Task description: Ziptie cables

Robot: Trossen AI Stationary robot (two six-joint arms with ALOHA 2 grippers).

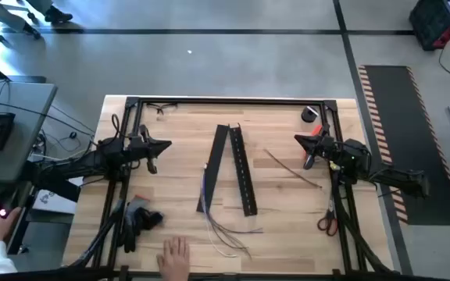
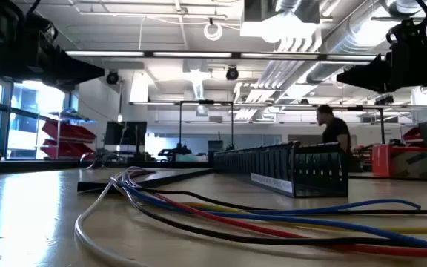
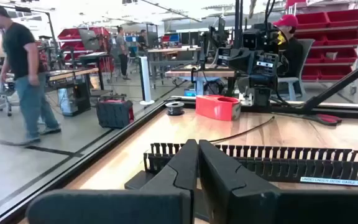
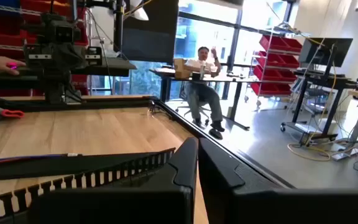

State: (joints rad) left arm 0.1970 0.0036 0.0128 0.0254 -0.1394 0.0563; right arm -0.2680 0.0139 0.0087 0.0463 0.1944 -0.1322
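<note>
A person's hand (image 1: pixel 176 255) rests at the bottom edge of the desk (image 1: pixel 287 226). Just above it, lower centre, lie the cables (image 1: pixel 223 226) (fanned loose), touching the left, plain one of the two black strips (image 1: pixel 239 168). Further up, left tool (image 1: pixel 156 146) and right tool (image 1: pixel 307 143) hover mid-frame, both pressed together, holding nothing.

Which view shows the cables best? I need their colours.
The low view: the cables run close across it, blue, red, yellow, white. The high view shows thin strands; the right wrist view a sliver; the left wrist view none.
</note>
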